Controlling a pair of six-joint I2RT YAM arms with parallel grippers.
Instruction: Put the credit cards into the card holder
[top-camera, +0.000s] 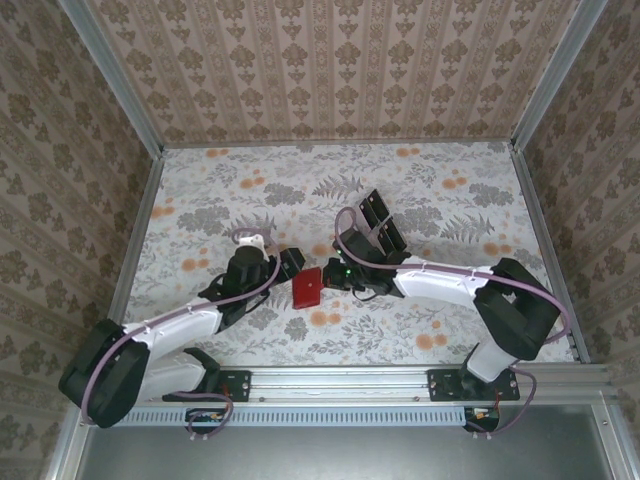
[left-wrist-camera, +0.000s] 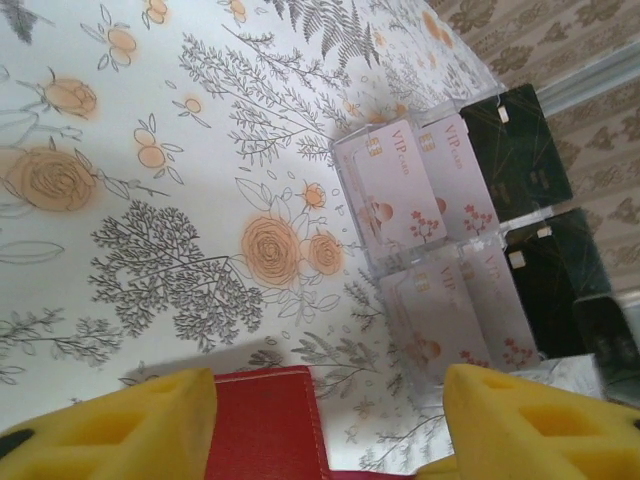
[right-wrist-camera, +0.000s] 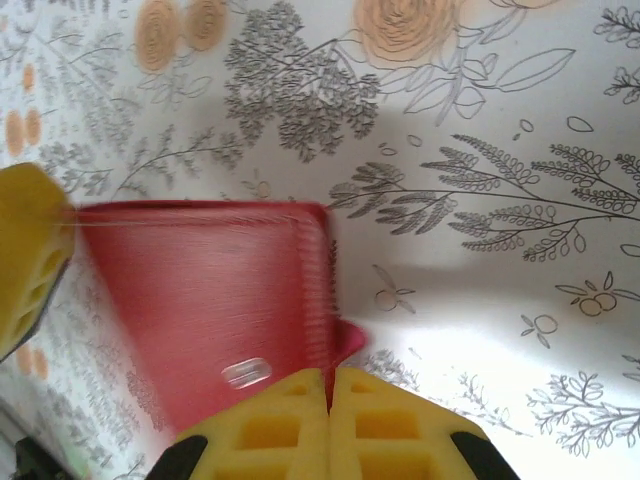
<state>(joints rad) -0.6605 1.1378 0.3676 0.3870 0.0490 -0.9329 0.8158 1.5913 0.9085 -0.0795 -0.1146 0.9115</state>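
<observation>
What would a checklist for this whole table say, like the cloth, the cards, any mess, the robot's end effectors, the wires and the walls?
Surface: table with a flat flowery cover.
Job's things: red card holder lies between the arms; credit cards, pale and dark, sit in a clear tray.
Clutter: nothing seen.
End effectors: left end effector open, straddling the card holder; right end effector shut, seemingly pinching its edge.
Cables: purple cables run along both arms.
Surroundings: patterned walls, metal frame.
</observation>
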